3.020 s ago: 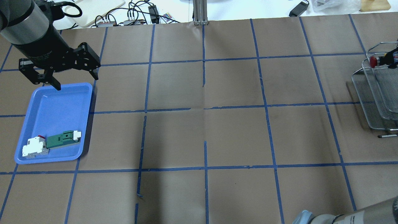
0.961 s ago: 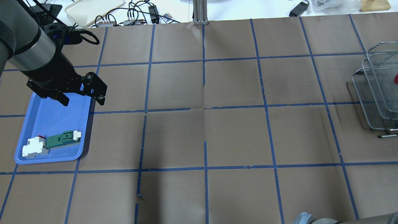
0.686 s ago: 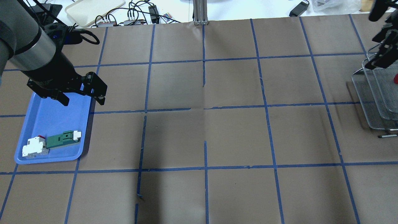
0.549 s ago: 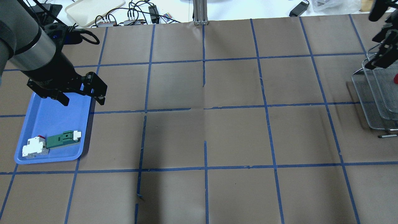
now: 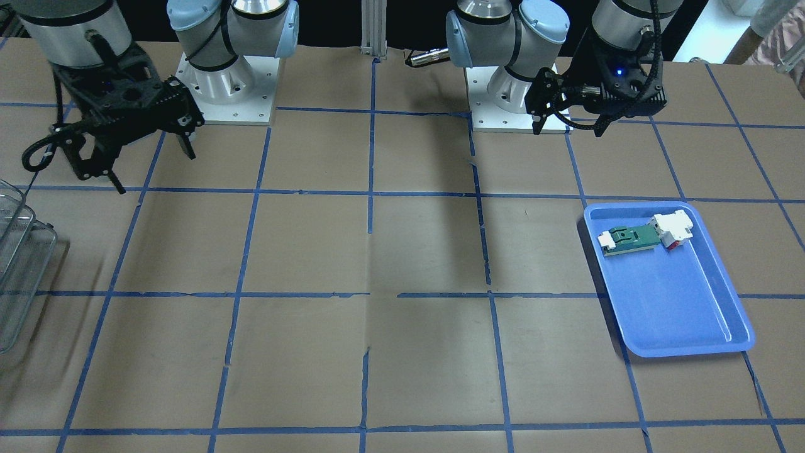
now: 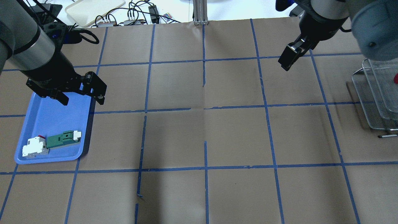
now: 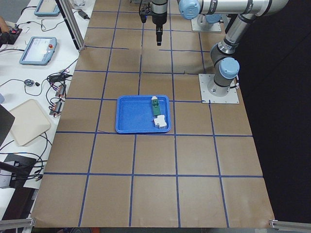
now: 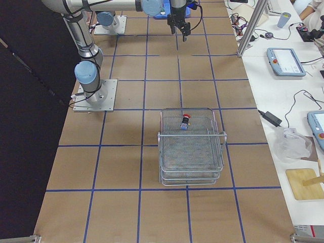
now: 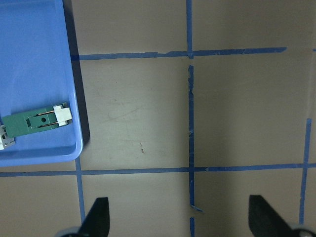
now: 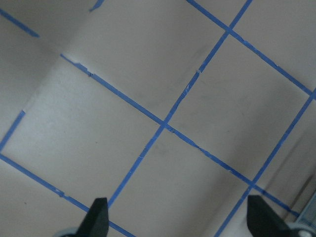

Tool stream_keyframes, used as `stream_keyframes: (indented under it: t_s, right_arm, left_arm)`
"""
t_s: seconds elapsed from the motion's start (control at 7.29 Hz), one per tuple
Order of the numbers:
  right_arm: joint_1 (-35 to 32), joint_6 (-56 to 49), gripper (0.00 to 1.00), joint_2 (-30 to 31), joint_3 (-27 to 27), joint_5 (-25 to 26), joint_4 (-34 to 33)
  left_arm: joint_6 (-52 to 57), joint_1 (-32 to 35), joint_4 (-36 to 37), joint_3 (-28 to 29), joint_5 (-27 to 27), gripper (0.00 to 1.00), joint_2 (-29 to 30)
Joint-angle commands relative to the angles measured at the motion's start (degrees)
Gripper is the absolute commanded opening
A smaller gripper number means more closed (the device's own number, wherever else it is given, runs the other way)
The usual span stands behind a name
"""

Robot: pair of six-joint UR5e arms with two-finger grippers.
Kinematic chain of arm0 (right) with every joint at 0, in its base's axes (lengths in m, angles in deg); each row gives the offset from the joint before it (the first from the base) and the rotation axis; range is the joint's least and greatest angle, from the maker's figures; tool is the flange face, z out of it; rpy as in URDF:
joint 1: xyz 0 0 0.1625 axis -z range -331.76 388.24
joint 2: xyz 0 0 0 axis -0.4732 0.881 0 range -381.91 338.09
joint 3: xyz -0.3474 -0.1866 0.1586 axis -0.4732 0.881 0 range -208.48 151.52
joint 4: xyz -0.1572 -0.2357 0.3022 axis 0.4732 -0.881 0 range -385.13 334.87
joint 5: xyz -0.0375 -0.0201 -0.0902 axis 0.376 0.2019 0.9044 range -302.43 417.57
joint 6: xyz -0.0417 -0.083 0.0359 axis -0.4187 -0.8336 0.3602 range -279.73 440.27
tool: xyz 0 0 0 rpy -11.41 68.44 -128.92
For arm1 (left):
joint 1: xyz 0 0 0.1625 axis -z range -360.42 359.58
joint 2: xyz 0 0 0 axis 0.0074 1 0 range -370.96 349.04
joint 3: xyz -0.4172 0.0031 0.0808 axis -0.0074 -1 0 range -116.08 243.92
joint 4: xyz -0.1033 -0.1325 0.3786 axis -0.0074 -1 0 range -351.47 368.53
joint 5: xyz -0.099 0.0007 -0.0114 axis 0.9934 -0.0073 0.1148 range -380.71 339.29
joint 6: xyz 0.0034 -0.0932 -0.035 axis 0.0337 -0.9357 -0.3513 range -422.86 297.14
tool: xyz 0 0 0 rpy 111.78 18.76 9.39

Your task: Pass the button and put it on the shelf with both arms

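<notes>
The button [image 8: 185,121], with its red cap, lies in the top tray of the wire shelf [image 8: 192,152]. In the overhead view only a bit of its red cap [image 6: 396,77] shows at the right edge, on the shelf [image 6: 373,93]. My right gripper [image 6: 287,60] is open and empty above the table, left of the shelf; it also shows in the front view [image 5: 154,171]. My left gripper [image 6: 82,101] is open and empty above the table beside the blue tray [image 6: 56,118]; it also shows in the front view [image 5: 566,131].
The blue tray holds a flat green-and-white part [image 6: 62,140] and a white block with a red spot [image 6: 34,147]. Cables and a beige tray [image 6: 93,9] lie beyond the table's far edge. Brown paper with blue tape lines covers the table.
The right gripper has let go of the button at the shelf and has swung left, away from it. The left gripper came nearer over the table beside the tray, then held still.
</notes>
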Motion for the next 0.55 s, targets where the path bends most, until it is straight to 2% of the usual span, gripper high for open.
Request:
stream_keyframes:
  t_s: [0.0,0.14,0.27,0.41]
  right_arm:
    - [-1.0,20.2,1.0,-1.8,2.5,-1.3,0.7]
    - [-0.5,23.2,1.0,-3.3,5.2,-1.1,3.4]
    - [0.7,23.8,1.0,-3.4,5.5,-1.1,3.9]
    - [2.6,29.1,1.0,-3.3,5.7,-1.5,6.1]
  left_arm:
    - [0.2,0.0,-0.1,0.1,0.1,1.0,0.0]
    - [0.5,0.1,-0.1,0.1,0.2,1.0,0.0]
    - [2.9,0.1,-0.1,0.1,0.1,1.0,-0.1]
    - [3.4,0.1,-0.1,0.1,0.1,1.0,-0.3]
